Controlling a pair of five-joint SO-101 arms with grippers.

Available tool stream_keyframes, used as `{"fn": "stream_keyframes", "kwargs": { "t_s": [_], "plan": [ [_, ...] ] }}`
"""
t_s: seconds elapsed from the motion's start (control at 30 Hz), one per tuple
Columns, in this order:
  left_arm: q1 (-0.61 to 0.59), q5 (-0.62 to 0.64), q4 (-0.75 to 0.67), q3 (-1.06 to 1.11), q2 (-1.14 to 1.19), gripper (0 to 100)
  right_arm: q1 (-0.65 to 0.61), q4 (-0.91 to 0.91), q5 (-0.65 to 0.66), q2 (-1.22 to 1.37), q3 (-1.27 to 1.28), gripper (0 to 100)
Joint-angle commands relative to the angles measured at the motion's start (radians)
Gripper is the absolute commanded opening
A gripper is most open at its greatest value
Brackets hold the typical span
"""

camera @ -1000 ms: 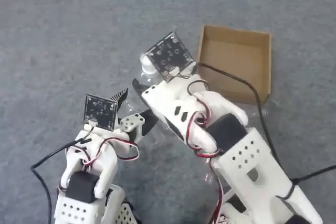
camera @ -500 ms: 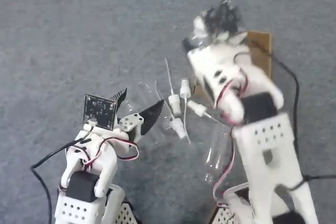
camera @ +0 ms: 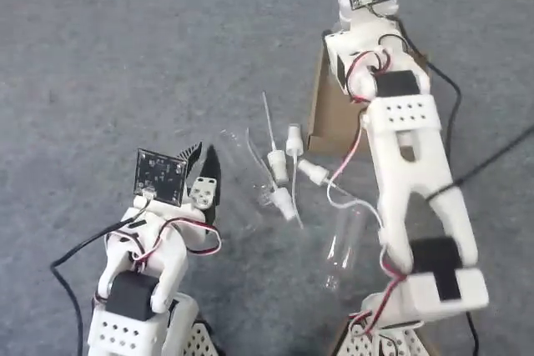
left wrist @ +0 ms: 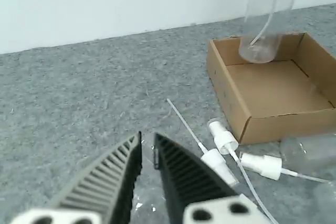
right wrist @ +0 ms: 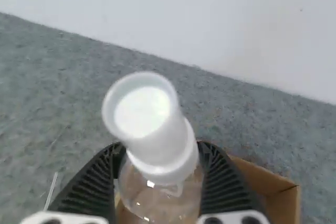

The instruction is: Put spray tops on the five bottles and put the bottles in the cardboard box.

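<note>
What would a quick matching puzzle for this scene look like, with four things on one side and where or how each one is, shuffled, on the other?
Things:
1 cardboard box
2 capped bottle
3 loose spray tops
4 left gripper

States:
A gripped by the right gripper, up over the box
B brown, open on top
C holding nothing
D lying on the grey carpet

Pairs: 1-B, 2-A, 3-D, 4-C.
</note>
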Motion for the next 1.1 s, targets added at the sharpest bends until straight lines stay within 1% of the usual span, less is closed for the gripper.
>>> {"fn": "stream_keyframes", "kwargs": {
  "t_s": [0.0,0.13,0.27,0.63,0.93,1.07],
  "plan": [
    [-0.003,0.009,-0.028,-0.008,-0.020,1,0.028,-0.127,-0.081,0.044,-0.071,0.6],
    [-0.003,0.009,-0.028,-0.008,-0.020,1,0.042,-0.254,-0.098,0.136,-0.071,0.6],
    [-0.003,0.009,-0.028,-0.005,-0.020,1,0.045,-0.314,-0.092,0.200,-0.072,0.6],
    [-0.002,0.009,-0.034,0.004,-0.020,1,0.045,-0.302,-0.092,0.427,-0.267,0.6],
    [-0.002,0.009,-0.034,0.004,-0.020,1,0.044,-0.282,-0.091,0.473,-0.279,1.6],
    [-0.002,0.009,-0.034,0.005,-0.020,1,0.038,-0.266,-0.091,0.473,-0.281,10.5]
  ]
}}
